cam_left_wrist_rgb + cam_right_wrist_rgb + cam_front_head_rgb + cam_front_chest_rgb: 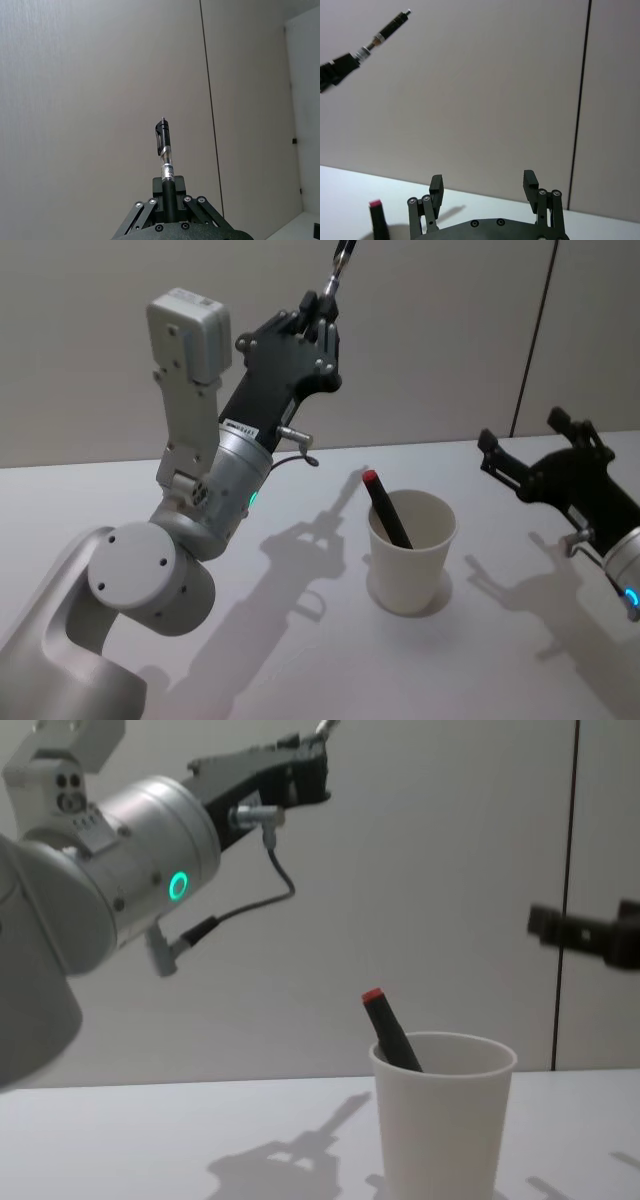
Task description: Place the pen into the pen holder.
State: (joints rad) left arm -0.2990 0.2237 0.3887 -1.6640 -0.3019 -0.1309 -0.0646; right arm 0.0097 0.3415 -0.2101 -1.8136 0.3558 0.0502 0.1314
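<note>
Left gripper (325,302) is high above the desk (110,495), up near the wall. Its fingers pinch the lower barrel of the black pen (165,150), which points up and away, well apart from the cup. The pen holder (415,570), a white paper cup, stands upright on the desk toward the far edge, with a red-capped black marker (388,512) leaning inside against its left rim. Right gripper (530,455) hovers over the desk's right side near the far edge, fingers (436,186) spread, nothing between them.
</note>
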